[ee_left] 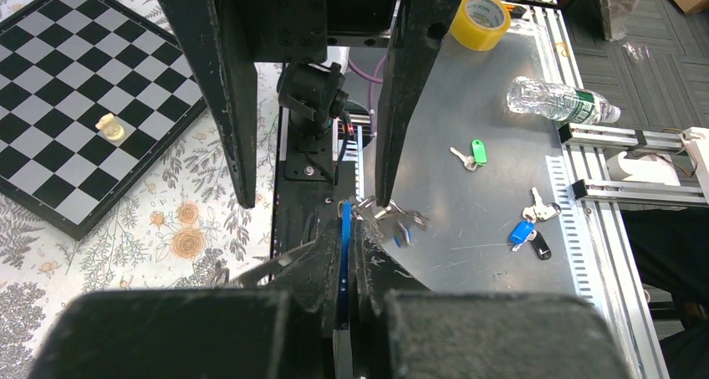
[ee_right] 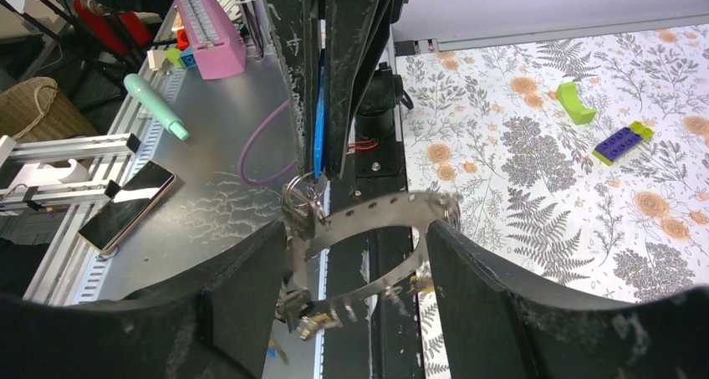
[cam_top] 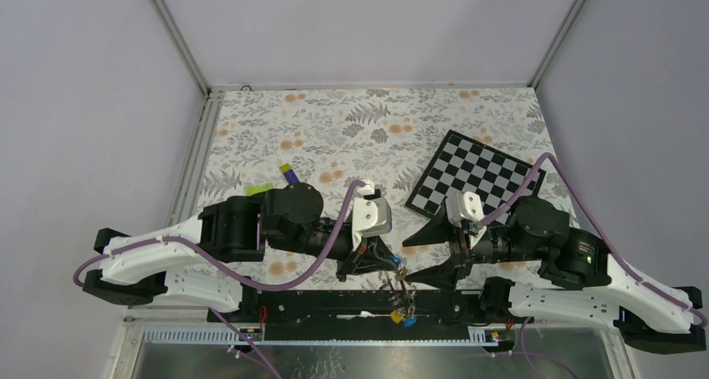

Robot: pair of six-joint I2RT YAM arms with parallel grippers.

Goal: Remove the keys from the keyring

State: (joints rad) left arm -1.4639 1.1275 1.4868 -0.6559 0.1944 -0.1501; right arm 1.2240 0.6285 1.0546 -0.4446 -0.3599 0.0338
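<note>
The left gripper (ee_right: 319,168) pinches a blue key (ee_right: 318,103), and the right gripper (ee_right: 355,233) gapes around the keyring (ee_right: 385,214), which looks stiff and slippery and is best gripped by its flat band.

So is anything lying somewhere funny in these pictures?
Yes. A few loose keys lie scattered on the bare metal shelf past the edge of the flowery table, and a water bottle there is lying on its side.
</note>
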